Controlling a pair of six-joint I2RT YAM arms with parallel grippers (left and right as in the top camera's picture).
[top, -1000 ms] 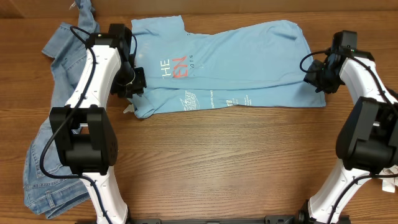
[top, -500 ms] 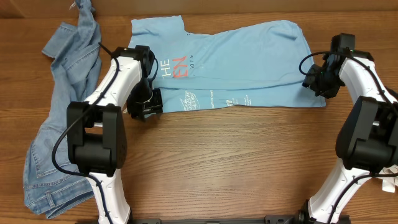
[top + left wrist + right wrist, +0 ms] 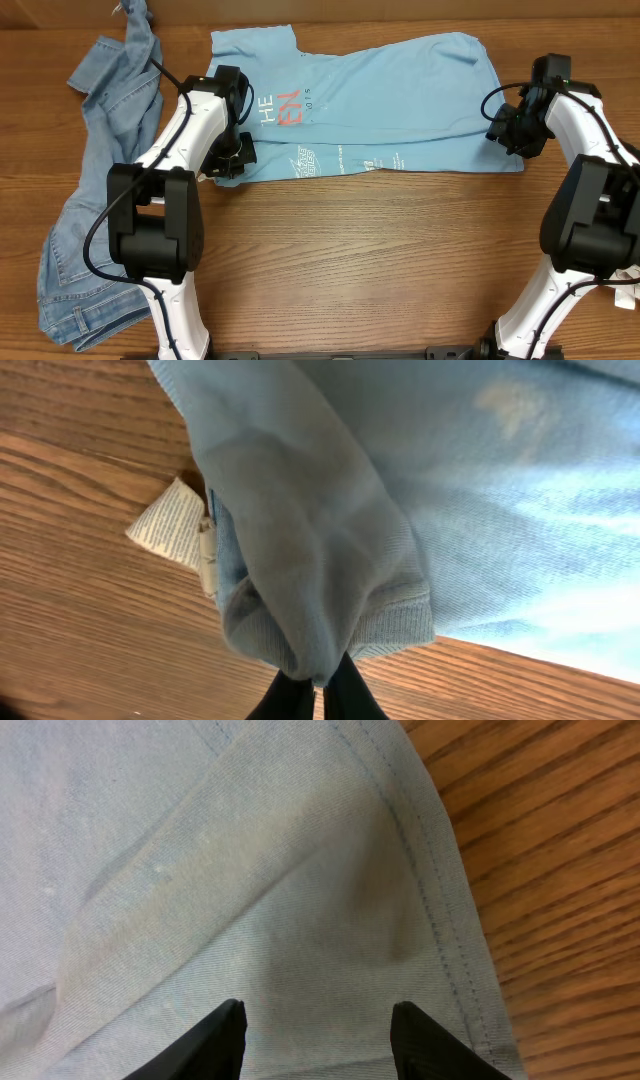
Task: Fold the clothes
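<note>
Two arms are on the T-shirt, which is spread out on the table just beside the jeans, with its near long edge already doubled over. Pretty much all the change in the last second is on the left side. That arm has been shifted a little at the shirt corner nearest the jeans, dipped toward the near edge, then drawn back a touch.

The left gripper is now clamped tight on a bunched wad of blue fabric at that corner, and a white care label can be seen poking out next to it. The right gripper, at the shirt end farthest from the jeans, has hardly been moved. Its jaws are spread wide over the fabric with nothing pinched.

So one corner is grabbed and the other isn't. Probably the far end needs to be pinched too before anything gets lifted, otherwise the shirt could be dragged skewed.
</note>
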